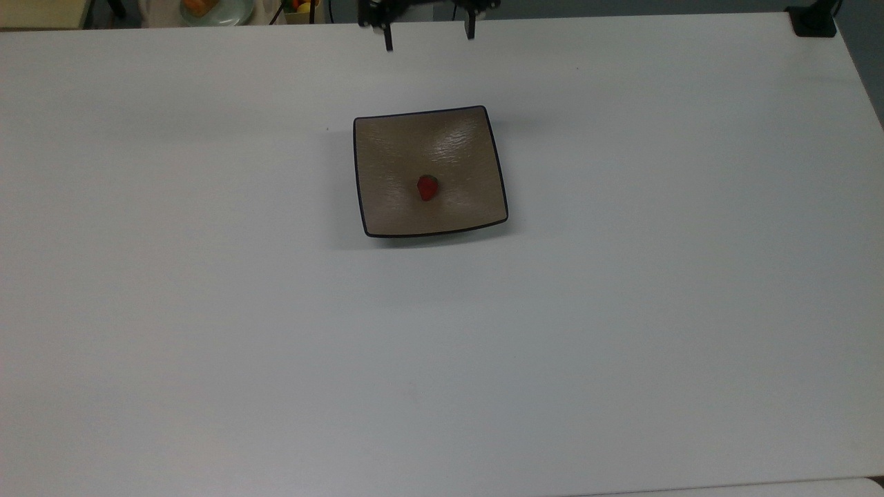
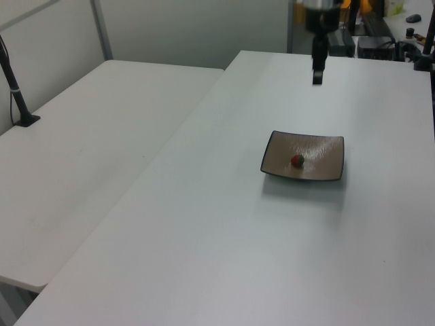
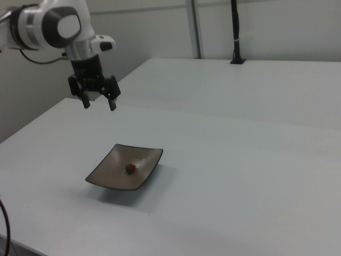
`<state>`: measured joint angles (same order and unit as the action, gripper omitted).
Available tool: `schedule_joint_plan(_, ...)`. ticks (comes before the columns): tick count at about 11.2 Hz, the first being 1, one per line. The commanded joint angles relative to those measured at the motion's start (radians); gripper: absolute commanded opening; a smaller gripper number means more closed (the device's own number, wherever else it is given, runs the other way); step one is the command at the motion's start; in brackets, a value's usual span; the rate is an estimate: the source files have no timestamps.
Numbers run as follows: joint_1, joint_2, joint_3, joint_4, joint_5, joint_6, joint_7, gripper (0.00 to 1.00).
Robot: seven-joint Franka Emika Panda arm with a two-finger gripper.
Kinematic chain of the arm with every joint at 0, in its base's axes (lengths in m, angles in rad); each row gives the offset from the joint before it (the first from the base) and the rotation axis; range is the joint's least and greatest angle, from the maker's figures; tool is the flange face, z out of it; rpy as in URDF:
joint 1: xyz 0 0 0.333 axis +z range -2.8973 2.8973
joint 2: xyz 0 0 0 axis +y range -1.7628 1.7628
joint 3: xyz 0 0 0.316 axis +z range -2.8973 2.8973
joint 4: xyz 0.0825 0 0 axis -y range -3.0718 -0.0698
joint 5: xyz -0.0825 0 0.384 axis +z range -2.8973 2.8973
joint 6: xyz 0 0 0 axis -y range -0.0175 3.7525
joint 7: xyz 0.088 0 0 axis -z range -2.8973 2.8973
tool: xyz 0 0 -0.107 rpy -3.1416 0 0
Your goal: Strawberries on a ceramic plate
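Observation:
The small red strawberry lies near the middle of the square tan-brown ceramic plate with a thin black rim. My gripper hangs open high above the table, beyond the plate's far edge in the top view, with nothing between its fingers. In the left view the gripper hangs up behind the plate. It is well apart from the strawberry.
The white table spreads wide around the plate. A second white table adjoins it. A pale round dish with orange food sits past the far edge. A black post base stands at the top view's far right corner.

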<state>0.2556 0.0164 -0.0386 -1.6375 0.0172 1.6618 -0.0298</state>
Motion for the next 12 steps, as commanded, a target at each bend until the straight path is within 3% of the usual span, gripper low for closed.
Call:
schedule_joint_plan(1,-0.032,-0.058,-0.003,-0.001,0.004,-0.025,0.144,1.0)
schedule_joint_plan(4,-0.073,-0.072,0.005,-0.001,0.006,-0.017,0.174,1.0)
schedule_joint_plan(6,-0.104,-0.084,0.009,-0.004,0.021,-0.01,0.112,1.0)
schedule_joint_plan(9,-0.108,-0.082,0.011,-0.005,0.027,0.001,0.019,1.0)
schedule_joint_plan(12,-0.107,-0.082,0.009,-0.008,0.026,0.007,0.019,1.0)
